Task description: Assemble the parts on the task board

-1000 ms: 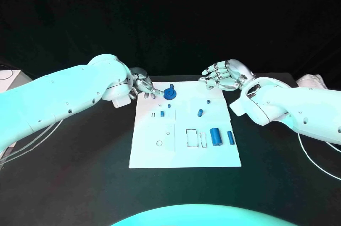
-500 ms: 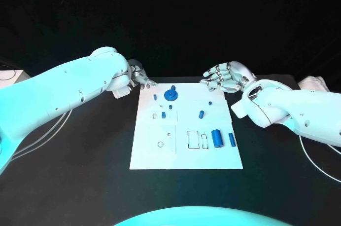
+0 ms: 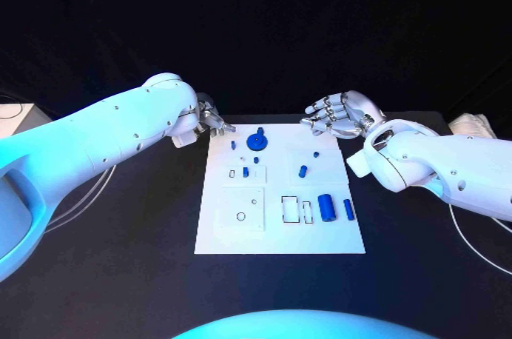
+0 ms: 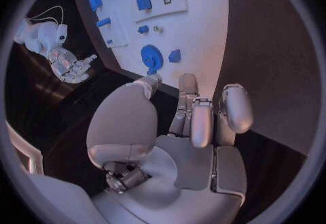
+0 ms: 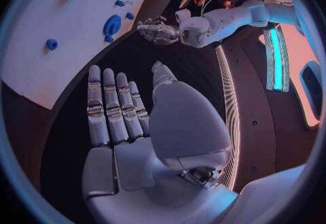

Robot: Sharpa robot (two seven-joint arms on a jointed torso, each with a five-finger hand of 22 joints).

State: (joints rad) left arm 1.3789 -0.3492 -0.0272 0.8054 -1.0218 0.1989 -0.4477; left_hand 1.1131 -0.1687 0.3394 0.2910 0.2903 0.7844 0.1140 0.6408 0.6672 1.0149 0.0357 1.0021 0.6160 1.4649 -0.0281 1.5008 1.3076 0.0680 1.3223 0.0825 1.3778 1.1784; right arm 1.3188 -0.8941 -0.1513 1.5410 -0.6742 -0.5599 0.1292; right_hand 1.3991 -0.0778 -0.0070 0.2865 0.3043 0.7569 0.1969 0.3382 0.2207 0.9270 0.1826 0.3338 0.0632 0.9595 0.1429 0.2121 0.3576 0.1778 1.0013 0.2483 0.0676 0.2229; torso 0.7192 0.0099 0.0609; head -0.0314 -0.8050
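The black table [image 3: 106, 228] is filling the head view, with the white task board [image 3: 280, 232] lying at centre frame, long side running left to right. Two white arms are reaching in: the left arm [image 3: 96, 143] from the left edge and the right arm [image 3: 448, 169] from the right edge.

The left hand [image 3: 208, 121] is hovering just off the board's upper left corner, and the right hand [image 3: 339, 115] just off its upper right corner. In the head view both are looking loosely curled, and whether anything is sitting in them cannot be told. The left wrist view is settling it for the left hand [image 4: 197, 110]: its fingers are bent, spread apart and holding nothing, their tips just short of the board's edge. The right wrist view is showing the right hand [image 5: 119, 110] flat, fingers side by side, empty, over bare table beside the board.

One round blue part [image 3: 256, 141], the biggest piece, is sitting near the board's top edge, nearer the left fingertips than the right. Two blue cylinders [image 3: 325, 206] are lying side by side at lower right of the board. About four smaller blue parts [image 3: 302, 170] are dotting the middle; a tiny one may be escaping the count.
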